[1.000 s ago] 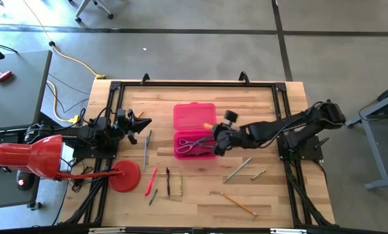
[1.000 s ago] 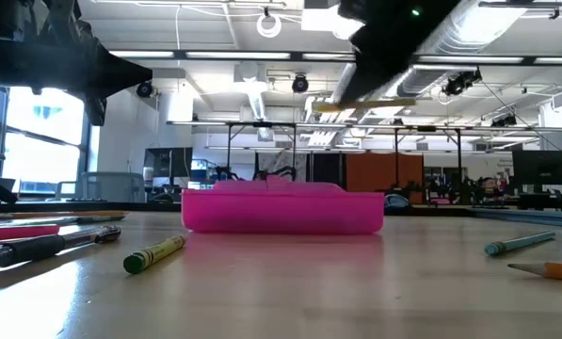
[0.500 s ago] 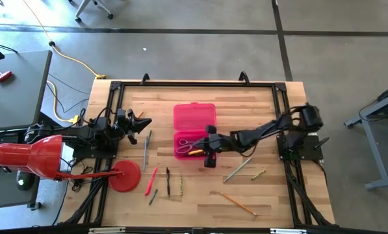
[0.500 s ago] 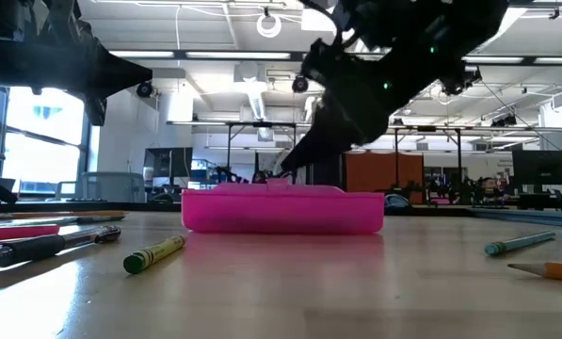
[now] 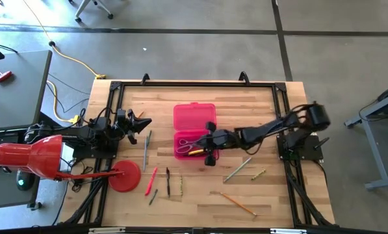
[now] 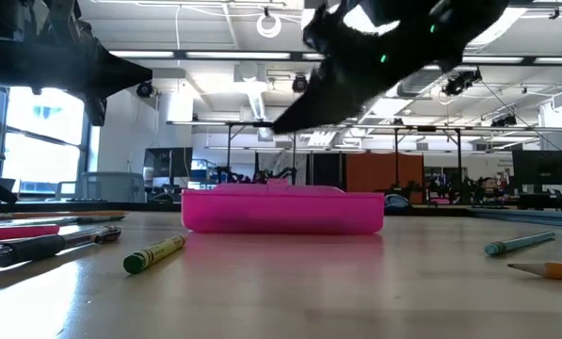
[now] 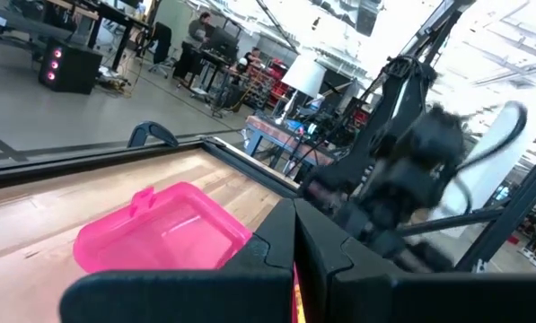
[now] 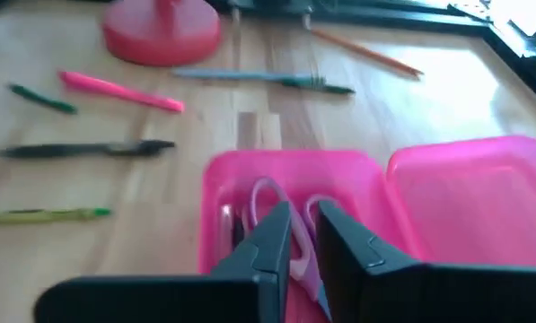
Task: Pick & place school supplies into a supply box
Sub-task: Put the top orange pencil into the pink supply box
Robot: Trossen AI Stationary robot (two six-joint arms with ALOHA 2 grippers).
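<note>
Right end effector (image 5: 210,144) hovers just above the pink supply box (image 5: 195,132), fingers w/ a narrow gap, holding nothing. Directly under it, in the box's open tray: purple-handled scissors (image 5: 192,143) + a yellow pencil (image 5: 197,151). More pens (image 5: 151,177) lie on the wood surface (image 5: 200,195) beyond the box. Left end effector (image 5: 143,121) waits over the table's left side, fingers near-closed, empty.

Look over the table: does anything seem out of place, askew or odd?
Nothing is spilled or damaged. The pink supply box lies open with scissors and a yellow pencil inside, under the right gripper. The odd one out is a red round disc at the table's left edge, no school supply.
</note>
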